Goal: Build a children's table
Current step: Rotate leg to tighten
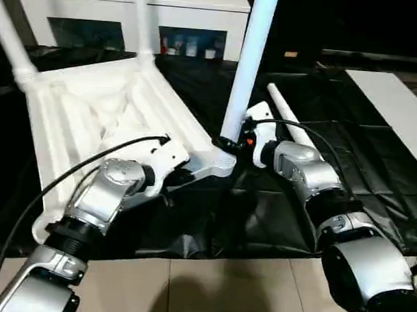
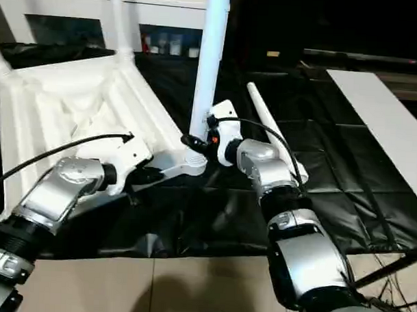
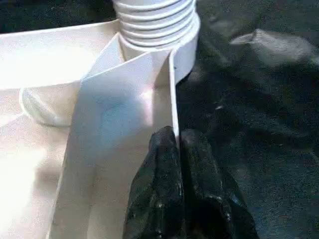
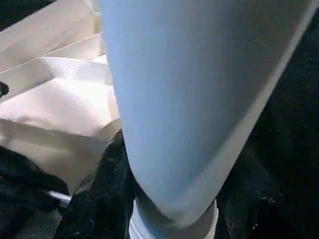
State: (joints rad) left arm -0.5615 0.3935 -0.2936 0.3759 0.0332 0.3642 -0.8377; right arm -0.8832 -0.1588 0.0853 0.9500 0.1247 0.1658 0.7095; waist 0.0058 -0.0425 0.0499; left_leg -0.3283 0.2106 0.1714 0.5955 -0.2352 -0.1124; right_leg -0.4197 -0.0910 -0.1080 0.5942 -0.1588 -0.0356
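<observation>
The left claw (image 3: pixel 177 149) is pinched tight on the thin side wall of the upside-down tabletop (image 1: pixel 80 110), just below a corner socket (image 3: pixel 157 25). The right claw (image 1: pixel 231 143) is closed around the standing leg (image 1: pixel 249 61) in that socket. Head views show another leg (image 1: pixel 288 118) lying behind the right claw.
</observation>
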